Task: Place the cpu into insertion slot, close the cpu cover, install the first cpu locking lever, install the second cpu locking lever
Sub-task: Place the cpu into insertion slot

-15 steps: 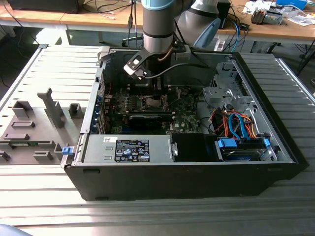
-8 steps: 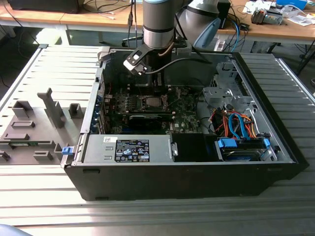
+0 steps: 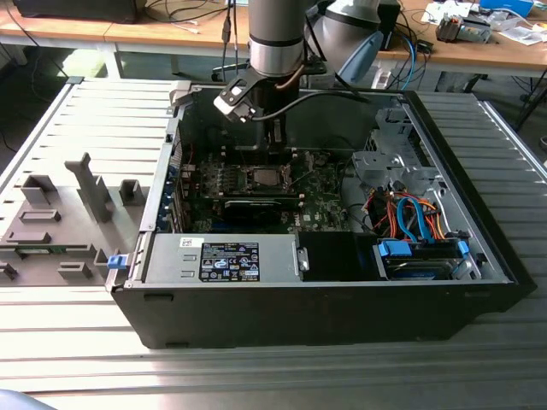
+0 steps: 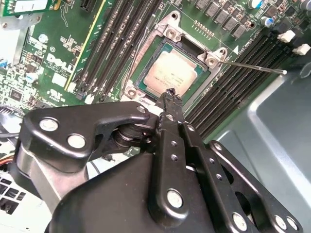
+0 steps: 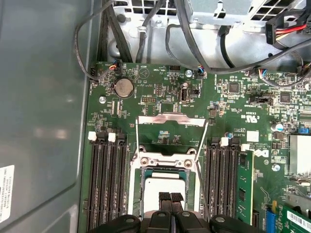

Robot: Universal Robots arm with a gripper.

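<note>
The cpu (image 4: 171, 72), a square chip with a silver-grey top, lies flat in the insertion slot (image 4: 146, 83) on the green board. It also shows as cpu (image 5: 164, 183) and, small, cpu (image 3: 263, 178). Behind the slot the cpu cover (image 5: 172, 119) stands raised, a silvery frame with the board showing through its window. A thin lever rod (image 4: 252, 67) sticks out from one corner of the slot. My gripper (image 4: 171, 93) hangs just above the near edge of the chip, fingers shut together with nothing between them. The same gripper (image 5: 170, 196) (image 3: 275, 161) shows in the other two views.
Long black memory slots (image 5: 102, 179) (image 5: 226, 179) flank the socket on both sides. A black card (image 3: 256, 205), the power supply (image 3: 226, 256), coloured cables (image 3: 410, 213) and the case walls (image 3: 158, 196) hem in the board. Grey fixtures (image 3: 51, 222) stand at the exterior view's left.
</note>
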